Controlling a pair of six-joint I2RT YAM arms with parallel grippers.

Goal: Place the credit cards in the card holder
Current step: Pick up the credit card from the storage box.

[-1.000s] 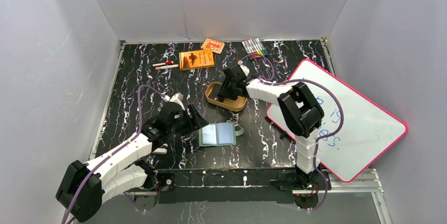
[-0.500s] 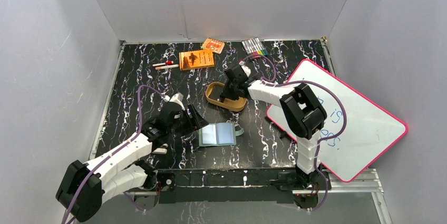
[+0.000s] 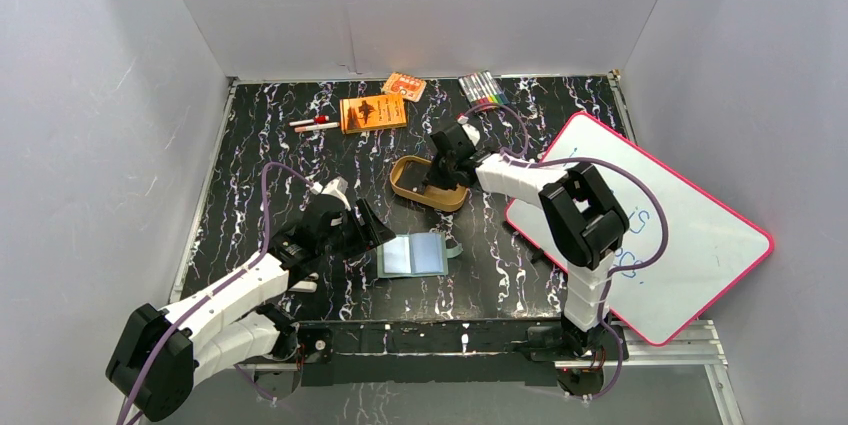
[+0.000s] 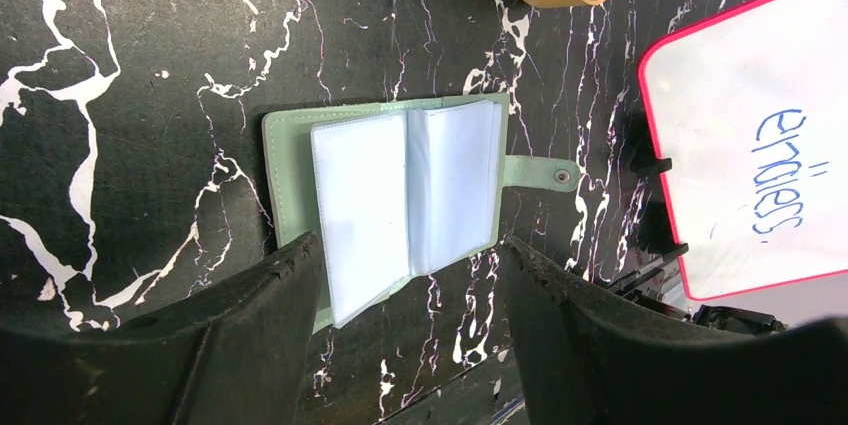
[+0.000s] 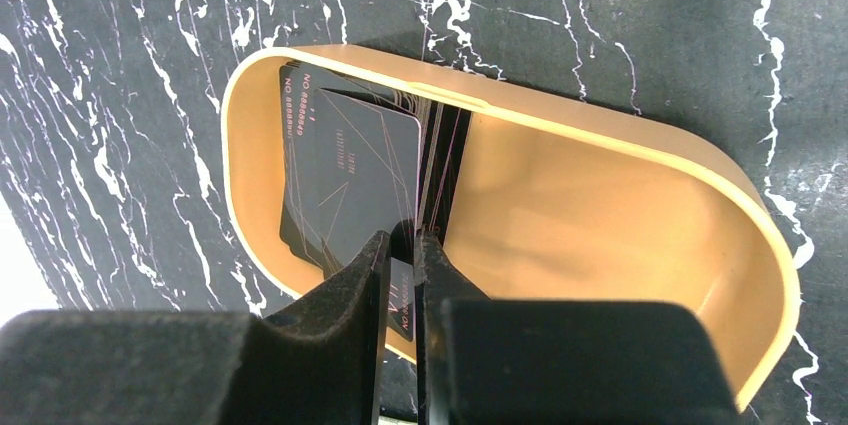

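The card holder (image 3: 412, 255) lies open on the black marble table, pale sleeves up and snap tab to the right; it also shows in the left wrist view (image 4: 285, 185). My left gripper (image 3: 365, 228) is open and empty just left of it, its jaws wide apart over the near edge of the card holder (image 4: 405, 295). Several dark credit cards (image 5: 350, 165) stand and lean in the left end of the golden oval tin (image 5: 600, 215) (image 3: 415, 192). My right gripper (image 3: 437, 180) reaches into the tin, its jaws (image 5: 403, 245) shut on one dark card's edge.
A pink-framed whiteboard (image 3: 650, 235) lies at the right, close to the right arm. An orange booklet (image 3: 373, 113), a small orange pack (image 3: 404, 86), coloured markers (image 3: 483, 90) and pens (image 3: 313, 124) lie along the back. Grey walls surround the table.
My right wrist has shifted slightly to the right and back over the tin. The left arm and the card holder have not moved.
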